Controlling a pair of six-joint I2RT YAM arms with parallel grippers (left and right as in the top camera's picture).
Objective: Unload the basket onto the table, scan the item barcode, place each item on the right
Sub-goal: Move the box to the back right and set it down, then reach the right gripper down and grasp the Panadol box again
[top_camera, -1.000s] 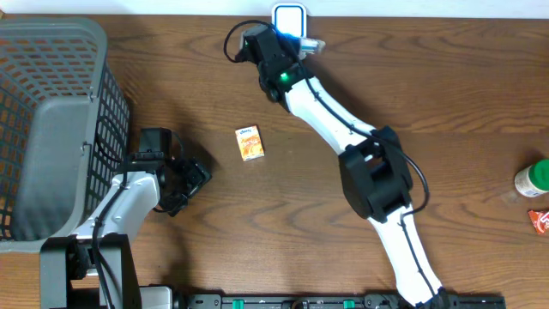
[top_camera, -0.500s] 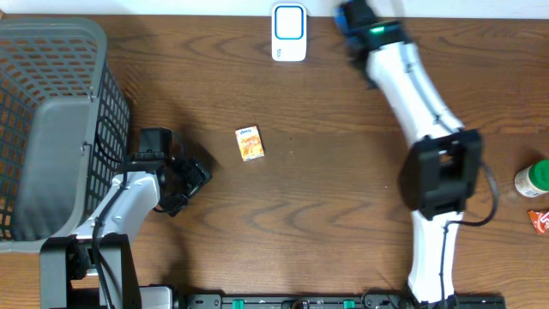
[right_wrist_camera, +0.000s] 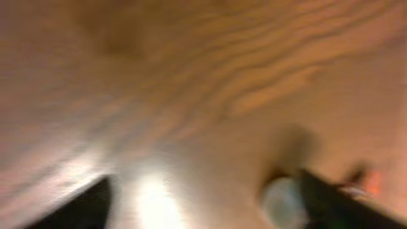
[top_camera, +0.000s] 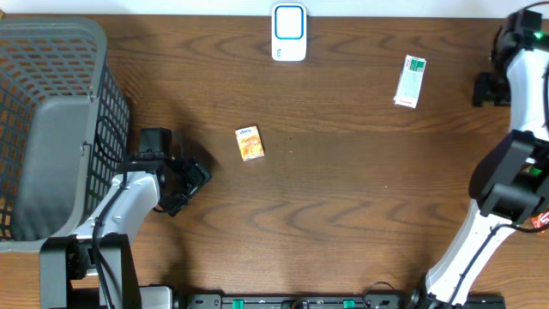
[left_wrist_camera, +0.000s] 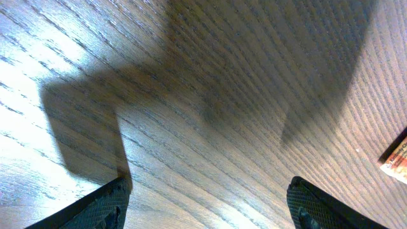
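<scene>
The white scanner (top_camera: 289, 33) with its blue window stands at the table's far edge. A green-and-white box (top_camera: 410, 81) lies flat on the wood to its right, with nothing touching it. A small orange box (top_camera: 250, 143) lies left of centre, and its corner shows in the left wrist view (left_wrist_camera: 397, 159). My right gripper (top_camera: 487, 89) hovers at the far right, beyond the green-and-white box. In its blurred wrist view it (right_wrist_camera: 210, 203) is open and holds nothing. My left gripper (top_camera: 193, 176) rests open over bare wood (left_wrist_camera: 206, 203), left of the orange box.
A grey mesh basket (top_camera: 51, 120) fills the left side. A red packet (top_camera: 539, 221) peeks out behind the right arm at the table's right edge. A pale round thing (right_wrist_camera: 283, 200) shows blurred by the right finger in the right wrist view.
My right arm swung from the scanner to the far right. It opened and let go of the green-and-white box, which now lies on the table. The left arm stayed still.
</scene>
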